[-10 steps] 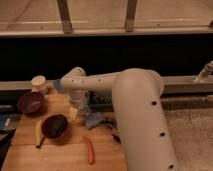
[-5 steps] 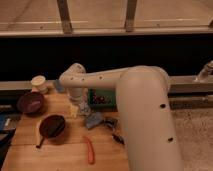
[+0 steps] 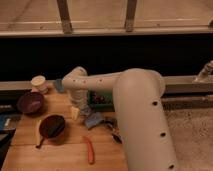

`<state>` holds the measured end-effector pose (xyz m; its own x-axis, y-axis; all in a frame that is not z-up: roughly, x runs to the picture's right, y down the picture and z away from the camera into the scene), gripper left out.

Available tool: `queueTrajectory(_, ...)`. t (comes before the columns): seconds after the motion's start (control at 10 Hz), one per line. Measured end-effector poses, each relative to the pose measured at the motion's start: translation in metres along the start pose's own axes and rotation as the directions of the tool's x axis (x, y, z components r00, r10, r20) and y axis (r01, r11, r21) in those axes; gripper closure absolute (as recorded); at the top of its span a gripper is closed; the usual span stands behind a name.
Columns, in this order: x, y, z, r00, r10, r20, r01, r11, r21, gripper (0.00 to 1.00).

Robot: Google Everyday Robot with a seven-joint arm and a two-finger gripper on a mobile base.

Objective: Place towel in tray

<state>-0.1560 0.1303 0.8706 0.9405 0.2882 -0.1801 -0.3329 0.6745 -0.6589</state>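
Note:
A crumpled blue towel (image 3: 95, 120) lies on the wooden table (image 3: 60, 155) near its middle. My gripper (image 3: 80, 113) hangs at the end of the white arm (image 3: 135, 100), just left of the towel and low over the table. A pale yellowish piece shows right at the gripper. I cannot make out a tray for certain; a dark flat shape (image 3: 5, 123) sits at the table's left edge.
A cream cup (image 3: 38, 82) and a dark red bowl (image 3: 31, 102) stand at the back left. A dark bowl (image 3: 52, 126) with a banana (image 3: 37, 133) beside it sits in front. An orange carrot-like piece (image 3: 90, 150), a green bin (image 3: 101, 98) and a black object (image 3: 115, 134) lie nearby.
The gripper has stayed low over the table beside the towel. The arm's elbow fills about as much of the view as before. The objects have not moved.

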Motion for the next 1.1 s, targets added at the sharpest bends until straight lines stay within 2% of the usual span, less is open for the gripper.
queueTrajectory(0.5, -0.014, 0.000, 0.025, 0.999, 0.005, 0.034, -0.004, 0.999, -0.034, 0.21)
queueTrajectory(0.6, -0.017, 0.001, 0.025, 0.999, 0.000, 0.039, 0.002, 0.999, -0.037, 0.27)
queueTrajectory(1.1, -0.012, 0.008, 0.006, 0.999, 0.002, 0.052, -0.001, 1.000, -0.024, 0.78)
